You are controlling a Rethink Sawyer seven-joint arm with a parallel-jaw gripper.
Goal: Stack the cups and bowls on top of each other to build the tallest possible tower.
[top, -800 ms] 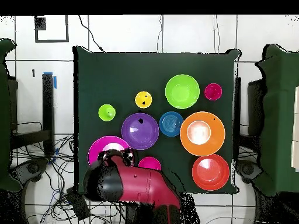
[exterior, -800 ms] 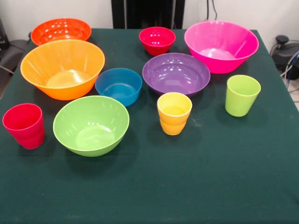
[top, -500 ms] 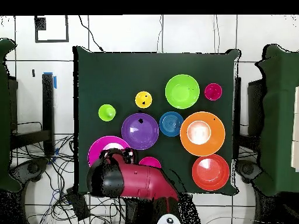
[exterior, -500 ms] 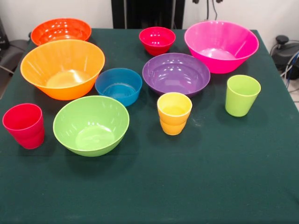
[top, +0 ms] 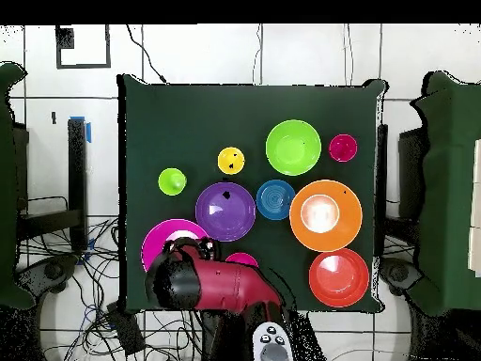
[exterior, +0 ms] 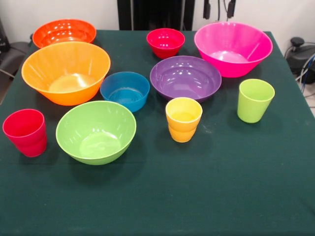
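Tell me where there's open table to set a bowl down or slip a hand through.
The widest bare stretch of green cloth lies on the camera's side of the lime bowl, yellow cup and lime cup. A narrower gap separates those two cups. Around the blue bowl, orange bowl and purple bowl it's crowded.

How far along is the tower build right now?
Nothing is stacked yet. All seven bowls, from the purple bowl to the pink bowl, and the red cup, yellow cup and green cup stand apart on the table. The claw hangs open above the pink bowl, holding nothing. The whole tower is left.
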